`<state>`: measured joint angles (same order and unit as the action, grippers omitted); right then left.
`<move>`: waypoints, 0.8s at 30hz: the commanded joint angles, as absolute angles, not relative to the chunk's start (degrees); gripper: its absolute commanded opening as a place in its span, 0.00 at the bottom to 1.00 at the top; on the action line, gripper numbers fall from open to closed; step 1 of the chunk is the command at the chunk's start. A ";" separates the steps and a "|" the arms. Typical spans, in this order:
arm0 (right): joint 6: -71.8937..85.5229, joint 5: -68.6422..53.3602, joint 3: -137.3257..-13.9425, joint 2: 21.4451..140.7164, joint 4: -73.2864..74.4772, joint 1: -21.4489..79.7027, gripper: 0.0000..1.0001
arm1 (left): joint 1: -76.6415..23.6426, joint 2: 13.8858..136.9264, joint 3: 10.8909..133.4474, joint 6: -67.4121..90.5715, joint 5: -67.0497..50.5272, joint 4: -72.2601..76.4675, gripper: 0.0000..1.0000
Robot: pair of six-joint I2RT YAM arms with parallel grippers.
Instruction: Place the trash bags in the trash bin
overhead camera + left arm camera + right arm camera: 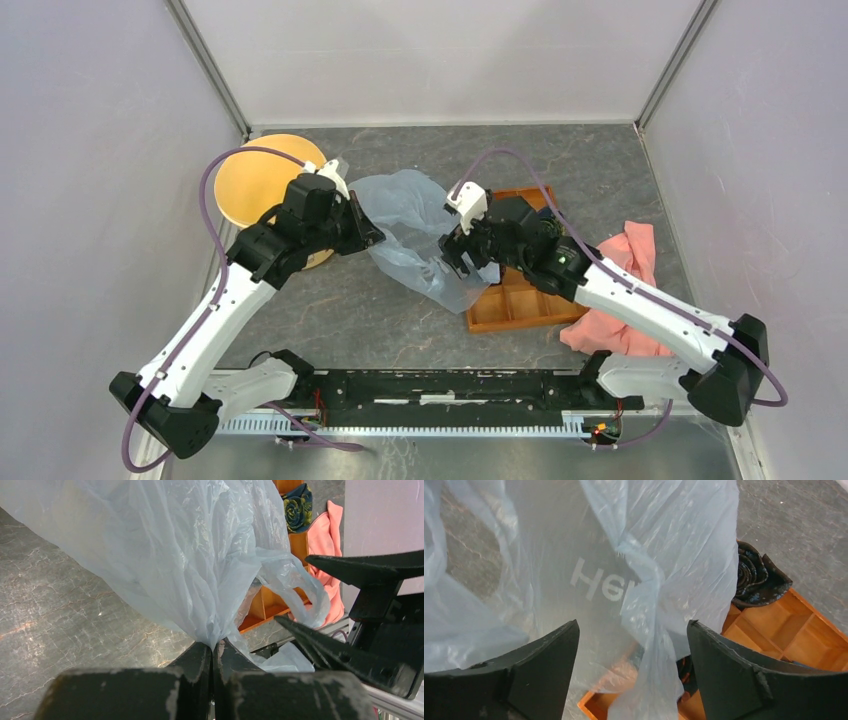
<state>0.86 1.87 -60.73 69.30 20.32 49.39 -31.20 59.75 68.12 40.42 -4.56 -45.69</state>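
Top external view: left tool (pixel 374 238) clamped on thin, translucent pale blue-grey plastic trash bag (pixel 415 225); right tool (pixel 458 262) standing apart; bag outside the round cream-yellow trash bin (pixel 255 180)
Bag is spread over the grey marbled tabletop (pixel 350 310) between the bin at far left and the orange wooden compartment tray (pixel 520 305), its lower corner overlapping the tray's left edge. Left wrist view shows the left tool's fingers (pixel 200 660) pressed together on a gathered pinch of the film, one loop handle (pixel 295 580) hanging free beyond. Right wrist view shows that tool's jaws wide, with a twisted strand of the bag between them; contact cannot be confirmed. A dark floral fabric piece (pixel 756 577) lies in the tray's far compartment. A pink cloth (pixel 625 270) lies just right of the tray. The bin is partly hidden behind the left arm
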 commanded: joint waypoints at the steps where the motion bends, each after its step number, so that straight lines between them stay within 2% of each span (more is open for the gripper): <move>1: -2.06 7.77 -56.80 64.09 19.69 52.34 0.91 | -30.94 59.12 70.74 37.67 -6.77 -44.08 0.02; 3: -2.98 10.41 -55.05 62.24 19.13 52.60 0.98 | -31.01 59.08 70.47 37.09 -6.75 -44.12 0.02; 10: -3.91 13.78 -48.47 57.95 11.75 52.62 0.98 | -30.94 58.66 70.23 36.75 -6.61 -45.38 0.02; 15: 10.06 4.15 -44.49 52.80 3.58 52.25 0.98 | -30.99 58.44 70.27 37.38 -7.15 -45.43 0.02; 20: 27.18 0.28 -45.82 48.48 2.85 52.12 0.98 | -30.94 58.65 68.97 39.12 -8.30 -43.21 0.02; 24: 26.39 6.30 -49.11 48.47 7.25 55.25 0.98 | -30.95 59.76 67.49 42.10 -11.05 -39.39 0.02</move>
